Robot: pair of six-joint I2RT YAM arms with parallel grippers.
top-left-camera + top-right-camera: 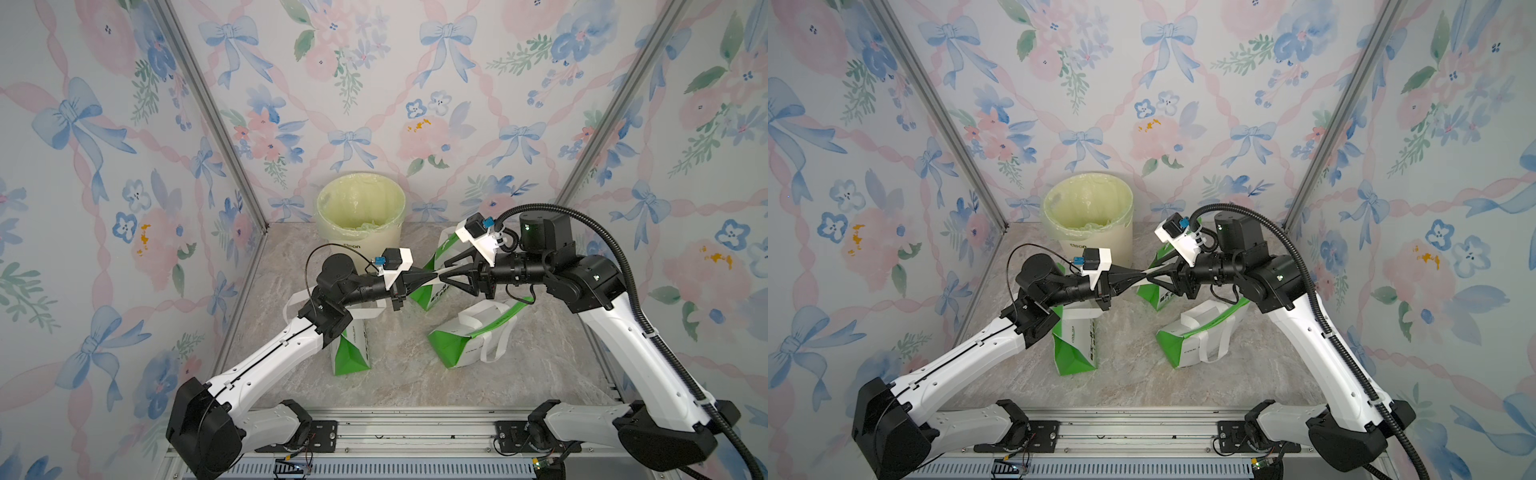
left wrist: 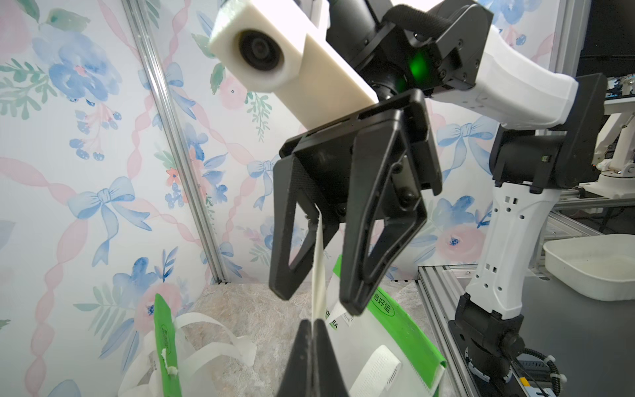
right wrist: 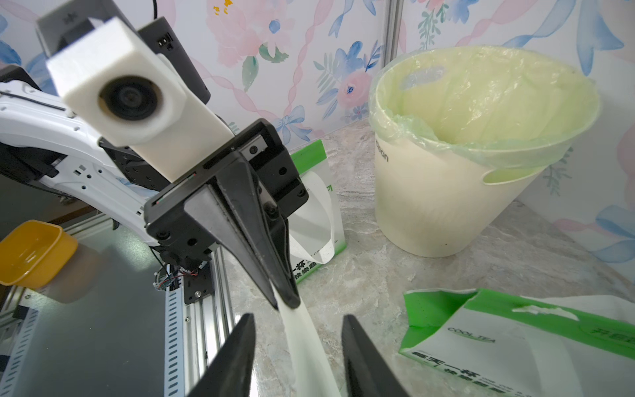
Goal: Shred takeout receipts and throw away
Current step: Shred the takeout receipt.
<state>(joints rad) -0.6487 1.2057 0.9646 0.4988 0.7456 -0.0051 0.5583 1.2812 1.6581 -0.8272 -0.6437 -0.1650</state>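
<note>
A takeout receipt (image 2: 319,275), a thin white paper strip, hangs in the air above the middle of the table. My left gripper (image 2: 313,321) is shut on one end of it. In both top views the left gripper (image 1: 431,277) meets my right gripper (image 1: 443,273) tip to tip. The right gripper (image 3: 299,319) stands open, one finger on each side of the receipt (image 3: 302,343), with a gap on both sides. In the right wrist view the left gripper (image 3: 288,302) pinches the strip's far end. Both top views show the receipt (image 1: 1145,274) only as a sliver.
A cream trash bin (image 1: 359,216) with a pale green liner stands at the back of the marble table (image 1: 395,374). Three green-and-white bags are around: one upright (image 1: 351,349) under the left arm, one lying (image 1: 469,340) at right, one (image 1: 432,286) behind the grippers.
</note>
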